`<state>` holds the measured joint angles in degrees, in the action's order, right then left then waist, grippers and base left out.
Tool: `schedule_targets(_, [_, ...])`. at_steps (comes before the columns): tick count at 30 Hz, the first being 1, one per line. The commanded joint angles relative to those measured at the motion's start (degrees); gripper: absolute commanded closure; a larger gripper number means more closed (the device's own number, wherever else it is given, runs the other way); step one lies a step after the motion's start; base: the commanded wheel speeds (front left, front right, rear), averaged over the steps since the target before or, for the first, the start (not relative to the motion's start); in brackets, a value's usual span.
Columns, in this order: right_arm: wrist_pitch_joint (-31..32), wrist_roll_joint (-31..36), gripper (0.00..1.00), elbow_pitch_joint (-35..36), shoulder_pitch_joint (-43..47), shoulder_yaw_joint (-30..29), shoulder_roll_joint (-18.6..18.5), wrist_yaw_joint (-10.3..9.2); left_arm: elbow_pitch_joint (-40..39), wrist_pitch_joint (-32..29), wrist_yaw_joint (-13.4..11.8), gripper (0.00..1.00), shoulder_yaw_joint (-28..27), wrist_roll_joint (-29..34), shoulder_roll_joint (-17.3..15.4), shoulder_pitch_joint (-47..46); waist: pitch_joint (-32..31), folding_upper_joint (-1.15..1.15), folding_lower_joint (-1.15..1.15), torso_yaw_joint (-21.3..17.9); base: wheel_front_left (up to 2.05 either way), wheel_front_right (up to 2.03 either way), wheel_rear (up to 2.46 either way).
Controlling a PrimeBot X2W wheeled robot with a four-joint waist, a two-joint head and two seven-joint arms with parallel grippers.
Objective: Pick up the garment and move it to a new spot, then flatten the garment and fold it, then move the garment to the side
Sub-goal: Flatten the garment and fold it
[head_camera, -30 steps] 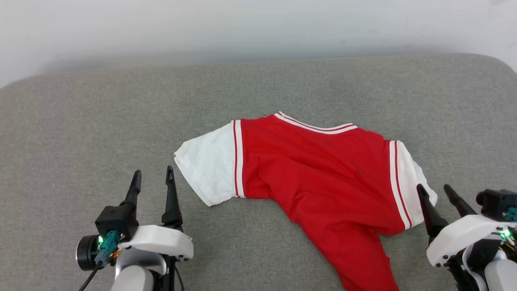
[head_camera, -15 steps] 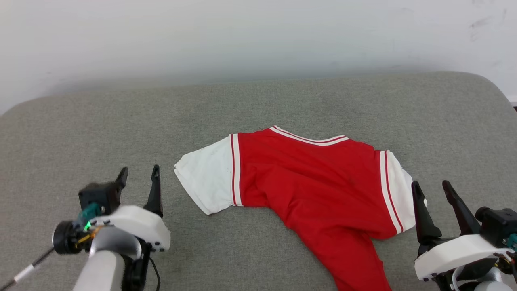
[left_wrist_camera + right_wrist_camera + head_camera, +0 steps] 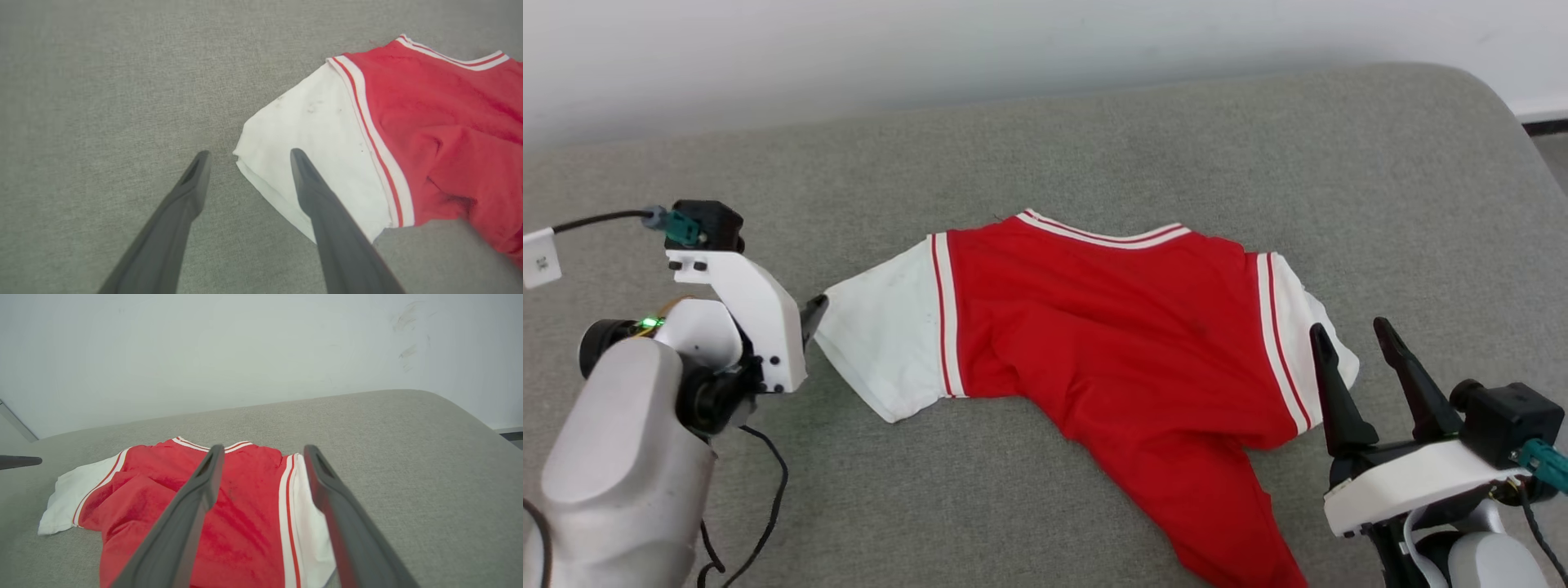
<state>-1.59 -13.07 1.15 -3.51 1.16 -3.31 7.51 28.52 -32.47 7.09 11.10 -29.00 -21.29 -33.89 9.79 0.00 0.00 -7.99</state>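
Red garment (image 3: 441, 122) is spread to the right, its sleeve corner (image 3: 261, 163) framed between the open, empty fingers of the left gripper (image 3: 249, 153).

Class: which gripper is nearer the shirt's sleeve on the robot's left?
Left. The left gripper straddles that sleeve's corner; the right gripper sits by the opposite sleeve.
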Motion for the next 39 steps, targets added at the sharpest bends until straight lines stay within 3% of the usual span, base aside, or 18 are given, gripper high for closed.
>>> schedule_targets(1, [-0.6, -0.6, 0.0, -0.4, -1.3, 0.5, 0.2, -0.04, 1.5, -2.4, 0.3, 0.0, 0.5, -1.4, -1.0, -1.7, 2.5, 0.0, 0.0, -1.9, 0.0, 0.0, 0.0])
schedule_targets(8, [-2.2, -1.6, 0.0, -2.3, -3.8, 2.0, 0.0, -0.04, 6.6, -11.4, 0.4, 0.0, 3.2, -7.4, -4.2, -6.1, 6.9, 0.0, 0.0, -4.6, 0.0, 0.0, 0.0])
schedule_targets(12, [-3.2, -2.2, 0.0, -3.4, -5.1, 2.4, -0.6, -0.04, 10.5, -16.1, 0.4, 0.0, 5.1, -9.0, -4.2, -5.9, 8.5, 0.0, 0.0, -5.5, 0.0, 0.0, 0.0])
schedule_targets(13, [-3.4, -2.5, 0.0, -3.7, -5.3, 2.4, -0.7, -0.04, 11.8, -17.5, 0.3, 0.23, 5.4, -9.5, -3.6, -5.6, 8.8, 0.0, 0.0, -5.7, 0.0, 0.0, 0.0])
schedule_targets(15, [-3.7, -2.7, 0.0, -4.2, -5.7, 2.2, -0.9, -0.04, 14.0, -19.1, 0.0, 0.98, 5.7, -10.5, -1.9, -4.6, 9.1, 0.0, 0.0, -5.9, 0.0, 0.0, 0.0])
schedule_targets(20, [-3.4, -3.9, 0.0, -5.5, -5.9, 1.1, -1.0, -0.04, 15.7, -16.6, 0.0, 1.0, 7.0, -10.0, 0.5, -3.7, 8.9, 0.0, 0.0, -5.8, 0.0, 0.0, 0.0])
schedule_targets(27, [0.4, -6.8, 0.0, -9.2, -6.0, -1.9, -2.8, -0.04, 13.0, -4.1, 0.0, 1.0, 7.2, -6.9, 0.1, -4.6, 6.4, 0.0, 0.0, -3.7, 0.0, 0.0, 0.0])
schedule_targets(32, [7.1, -9.4, 0.0, -13.7, -8.5, -4.0, -5.1, -0.04, 9.2, 6.6, -2.4, 1.0, 5.5, -5.2, -0.6, -3.4, 4.9, 0.0, 0.0, -2.6, 0.0, 0.0, 0.0])
schedule_targets(39, [19.1, -15.4, 0.0, -21.5, -17.1, -1.3, -11.5, -0.04, 0.6, 17.1, -7.2, 1.0, 4.5, -2.6, 0.8, 1.1, 4.4, 0.0, 0.0, -0.7, 0.0, 0.0, 0.0])
